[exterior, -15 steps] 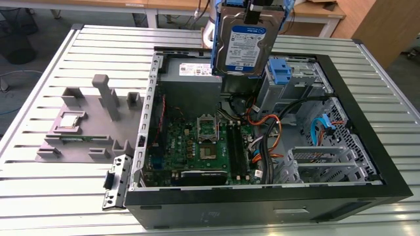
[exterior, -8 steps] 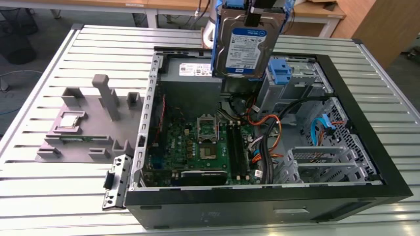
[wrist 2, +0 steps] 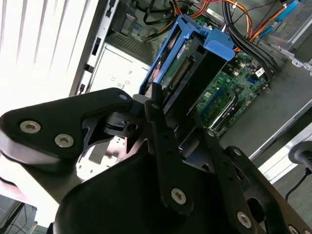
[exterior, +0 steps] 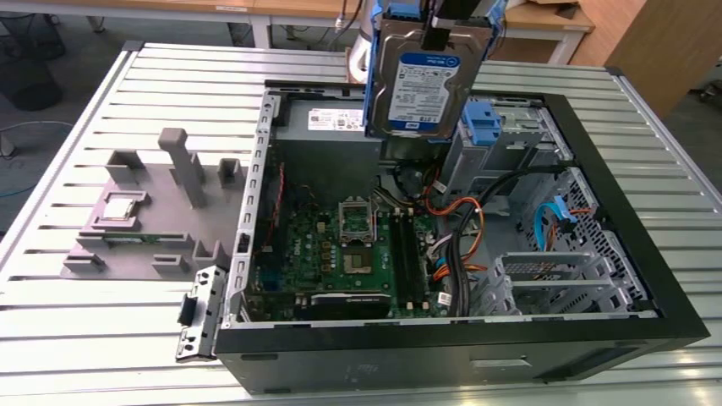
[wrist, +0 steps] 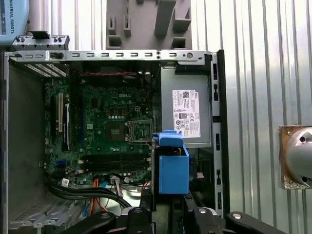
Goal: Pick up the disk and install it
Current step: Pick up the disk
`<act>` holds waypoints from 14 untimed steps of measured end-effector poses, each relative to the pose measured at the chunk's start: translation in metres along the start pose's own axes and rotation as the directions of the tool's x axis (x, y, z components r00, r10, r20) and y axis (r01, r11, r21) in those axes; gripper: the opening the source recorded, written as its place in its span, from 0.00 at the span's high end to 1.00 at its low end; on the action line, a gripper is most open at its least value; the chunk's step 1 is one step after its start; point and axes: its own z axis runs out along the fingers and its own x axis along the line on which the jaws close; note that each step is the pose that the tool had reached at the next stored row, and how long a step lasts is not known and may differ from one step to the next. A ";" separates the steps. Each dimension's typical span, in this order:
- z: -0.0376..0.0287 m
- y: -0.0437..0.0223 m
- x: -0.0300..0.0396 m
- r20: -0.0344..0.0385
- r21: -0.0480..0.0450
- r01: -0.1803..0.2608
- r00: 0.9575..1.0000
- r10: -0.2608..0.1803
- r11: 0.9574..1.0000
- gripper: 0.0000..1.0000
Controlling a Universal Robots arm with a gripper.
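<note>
The disk (exterior: 421, 85) hangs upright above the back part of the open computer case (exterior: 451, 347), its white and dark blue label facing the exterior view. Blue carrier rails frame its sides. My gripper (exterior: 449, 24) is shut on its top edge. In the second wrist view the black fingers (wrist 2: 157, 105) clamp the disk (wrist 2: 183, 63) by its blue carrier, with the motherboard far below. The first wrist view looks straight down past the gripper (wrist: 168, 200) and the disk's blue carrier end (wrist: 171, 165) into the case.
Inside the case lie the green motherboard (exterior: 350, 245), a grey power-supply box (wrist: 187, 112) with a white sticker, a cable bundle (exterior: 474, 211) and a metal drive bay with a blue latch (exterior: 483, 123). A grey fixture (exterior: 158, 203) stands on the slatted table (exterior: 68, 330), exterior view's left.
</note>
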 end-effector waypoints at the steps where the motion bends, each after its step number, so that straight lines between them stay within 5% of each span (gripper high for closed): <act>1: 0.0001 0.0000 0.0009 0.001 0.000 0.000 1.000 0.000 1.000 0.65; 14: 0.0002 -0.0004 0.0084 0.007 0.000 0.000 1.000 0.000 1.000 0.65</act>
